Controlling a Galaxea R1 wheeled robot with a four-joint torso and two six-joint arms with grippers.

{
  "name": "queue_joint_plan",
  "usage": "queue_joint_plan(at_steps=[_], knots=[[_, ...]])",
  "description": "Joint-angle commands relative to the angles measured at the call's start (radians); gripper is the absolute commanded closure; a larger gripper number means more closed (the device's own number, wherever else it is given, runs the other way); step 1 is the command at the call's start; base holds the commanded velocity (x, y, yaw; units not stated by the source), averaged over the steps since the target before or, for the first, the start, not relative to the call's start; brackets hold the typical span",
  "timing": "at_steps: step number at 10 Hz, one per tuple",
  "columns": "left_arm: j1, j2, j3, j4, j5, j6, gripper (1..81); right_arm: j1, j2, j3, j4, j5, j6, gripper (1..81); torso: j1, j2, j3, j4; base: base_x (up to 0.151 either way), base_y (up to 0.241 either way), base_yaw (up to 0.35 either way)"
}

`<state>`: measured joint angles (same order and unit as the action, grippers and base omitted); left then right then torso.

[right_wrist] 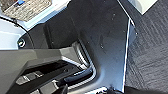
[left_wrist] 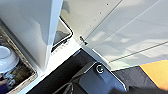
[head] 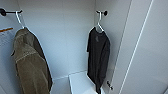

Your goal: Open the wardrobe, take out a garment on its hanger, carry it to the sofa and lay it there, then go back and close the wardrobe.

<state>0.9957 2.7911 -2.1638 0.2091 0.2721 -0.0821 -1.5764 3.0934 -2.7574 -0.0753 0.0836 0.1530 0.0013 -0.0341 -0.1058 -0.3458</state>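
Head view: I face the tall white wardrobe (head: 75, 37), its door (head: 140, 50) already swung aside, so opening is done. The plain black long-sleeved garment (head: 98, 57) hangs untouched on its thin white hanger (head: 99, 23) from a black hook (head: 103, 12) on the right inner wall; a bulkier olive-brown jacket (head: 28, 65) hangs opposite on the left. Taking out, carrying to the sofa, laying down and closing all remain, by my judgement. From the wrist views I cannot tell whether either pincer stands apart or together.
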Motion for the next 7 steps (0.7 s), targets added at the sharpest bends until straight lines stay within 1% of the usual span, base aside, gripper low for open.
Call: queue_joint_plan(at_steps=[1,3,4,6,7], knots=[[-0.211,-0.085,0.151,-0.007,0.091,-0.080,1.0,0.035,-0.008,-0.002,-0.004,-0.056,-0.003,1.0,0.000,0.000,0.000,0.000,0.000,0.000,0.000],[-0.277,-0.114,0.193,-0.007,0.120,-0.108,1.0,0.037,-0.008,-0.002,-0.004,-0.056,-0.003,1.0,0.000,0.000,0.000,0.000,0.000,0.000,0.000],[-0.318,-0.131,0.225,-0.007,0.147,-0.130,1.0,0.035,-0.008,-0.002,-0.004,-0.056,-0.003,1.0,0.000,0.000,0.000,0.000,0.000,0.000,0.000],[-0.406,-0.169,0.300,-0.001,0.160,-0.180,1.0,0.035,-0.011,-0.002,-0.004,-0.056,-0.003,1.0,0.001,0.000,0.000,0.000,0.000,0.000,0.000],[-0.452,-0.177,0.326,0.001,0.197,-0.206,1.0,0.037,-0.011,-0.002,-0.004,-0.056,-0.004,1.0,0.001,0.000,-0.001,0.000,0.000,0.000,0.000]])
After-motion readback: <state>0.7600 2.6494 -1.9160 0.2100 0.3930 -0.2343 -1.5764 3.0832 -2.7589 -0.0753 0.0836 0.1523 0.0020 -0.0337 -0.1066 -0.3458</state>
